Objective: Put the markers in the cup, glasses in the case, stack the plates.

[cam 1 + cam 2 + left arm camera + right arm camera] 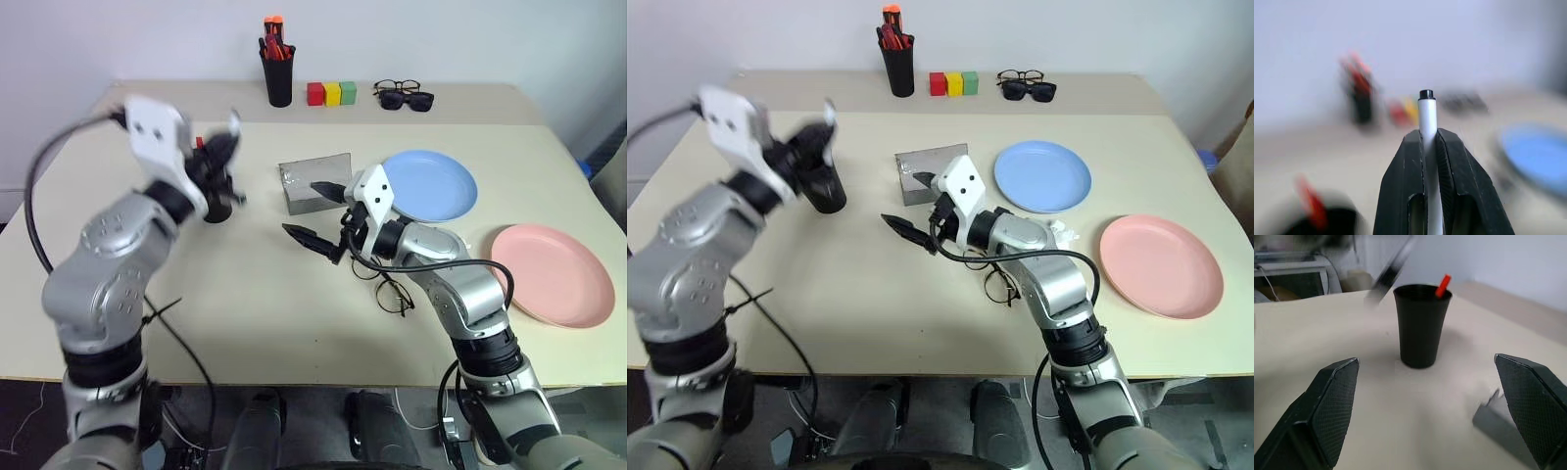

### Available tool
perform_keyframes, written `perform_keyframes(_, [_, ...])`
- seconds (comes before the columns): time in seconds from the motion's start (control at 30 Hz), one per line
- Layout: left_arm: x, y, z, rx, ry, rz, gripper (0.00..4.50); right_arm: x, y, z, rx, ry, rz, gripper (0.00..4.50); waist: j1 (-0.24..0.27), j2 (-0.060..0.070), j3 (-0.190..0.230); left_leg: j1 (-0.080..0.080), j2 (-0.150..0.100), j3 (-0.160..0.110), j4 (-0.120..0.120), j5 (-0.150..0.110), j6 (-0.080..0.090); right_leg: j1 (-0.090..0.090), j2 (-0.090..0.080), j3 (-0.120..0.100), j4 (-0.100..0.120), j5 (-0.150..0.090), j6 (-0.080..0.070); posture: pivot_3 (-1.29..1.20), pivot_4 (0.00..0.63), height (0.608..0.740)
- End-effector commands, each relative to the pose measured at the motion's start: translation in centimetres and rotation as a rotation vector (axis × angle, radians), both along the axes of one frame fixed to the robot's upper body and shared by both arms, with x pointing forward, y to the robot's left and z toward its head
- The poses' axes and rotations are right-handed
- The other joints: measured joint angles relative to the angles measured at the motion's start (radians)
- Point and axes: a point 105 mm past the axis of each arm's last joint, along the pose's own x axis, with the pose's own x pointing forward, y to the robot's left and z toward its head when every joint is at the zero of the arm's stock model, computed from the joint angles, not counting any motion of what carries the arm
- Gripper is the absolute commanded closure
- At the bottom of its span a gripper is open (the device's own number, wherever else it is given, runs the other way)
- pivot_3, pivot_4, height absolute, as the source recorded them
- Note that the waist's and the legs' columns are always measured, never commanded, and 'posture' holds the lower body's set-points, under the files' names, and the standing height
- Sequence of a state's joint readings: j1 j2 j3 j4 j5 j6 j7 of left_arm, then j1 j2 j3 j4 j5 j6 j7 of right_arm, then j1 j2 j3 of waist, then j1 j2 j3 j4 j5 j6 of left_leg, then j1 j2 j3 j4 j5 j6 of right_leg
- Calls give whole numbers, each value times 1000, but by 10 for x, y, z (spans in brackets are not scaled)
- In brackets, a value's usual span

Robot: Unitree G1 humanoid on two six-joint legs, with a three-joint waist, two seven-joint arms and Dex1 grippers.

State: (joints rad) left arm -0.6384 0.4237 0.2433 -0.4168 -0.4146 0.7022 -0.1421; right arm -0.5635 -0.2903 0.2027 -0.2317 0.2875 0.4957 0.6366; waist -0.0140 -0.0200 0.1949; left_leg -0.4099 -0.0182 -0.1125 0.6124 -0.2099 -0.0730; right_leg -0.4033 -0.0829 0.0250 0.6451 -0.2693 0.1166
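Beige table [255,323] against a plain, perhaps pale-grey wall [441,39]

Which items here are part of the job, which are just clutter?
Job: white marker in left claw; red marker in cup; glasses; case; blue plate; pink plate.
Clutter: pen holder; colour blocks; sunglasses; black-framed glasses.

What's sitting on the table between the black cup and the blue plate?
The grey case, lid open, lies between the cup and the blue plate, seen in both eye views.
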Motion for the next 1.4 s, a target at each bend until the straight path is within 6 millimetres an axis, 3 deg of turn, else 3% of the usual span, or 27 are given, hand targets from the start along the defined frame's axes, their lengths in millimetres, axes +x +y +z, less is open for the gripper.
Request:
perform_keyframes(0.03, [13,30,22,-15,-162,223,4417,4,2,3,-9,-46,-21,0,-3,0,0,0,0,0,0,0,0,0,0,0,0,0,0,0,150,740])
perform_keyframes(0.23, [36,43,1,4,-163,341,4417,1,10,3,11,-50,-13,0,-4,0,0,0,0,0,-1,0,0,-2,0,0,2,0,0,0,150,740])
perform_keyframes(0.5, [47,40,-39,30,-55,318,4417,-4,14,4,32,-47,-3,0,-6,0,0,0,0,0,0,0,0,-2,0,0,3,0,0,0,150,740])
perform_keyframes(0.67, [46,43,-44,2,-43,337,2406,-4,13,6,34,-50,1,0,-6,0,0,0,0,0,0,0,0,-2,0,0,4,0,0,0,150,740])
perform_keyframes(0.77, [44,40,-35,-35,-76,299,2406,-2,9,7,22,-55,-6,0,-5,0,0,0,0,0,0,0,0,-2,0,0,4,0,0,0,150,740])
perform_keyframes(0.83, [41,27,-24,-39,-108,203,2406,-2,1,7,7,-60,-19,0,-5,0,0,0,0,0,0,0,0,-2,0,0,4,0,0,0,150,740])
perform_keyframes(0.9, [38,-5,-15,0,-96,1,2406,1,-15,7,-15,-61,-53,0,-2,0,0,0,0,0,0,0,0,-2,0,0,4,0,0,0,150,740])
perform_keyframes(1.0, [41,-45,-33,151,70,-233,1498,2,-35,6,-49,-62,-100,0,3,0,0,-1,0,-1,1,0,0,-1,0,-1,3,0,0,0,150,740])
perform_keyframes(1.1, [54,-72,-67,283,285,-358,34,2,-53,4,-75,-62,-153,0,-3,0,0,0,0,-1,1,0,1,0,0,-1,3,0,1,0,150,740])
perform_keyframes(1.23, [63,-106,-105,335,520,-568,34,-4,-66,0,-97,-61,-203,0,-13,0,0,0,0,-1,1,0,1,0,1,-1,4,0,1,0,150,740])
perform_keyframes(1.4, [77,-114,-133,471,635,-637,34,-20,-69,-4,-109,-43,-200,0,-30,1,1,0,0,-1,0,-1,2,-2,1,-1,4,-1,1,0,150,740])
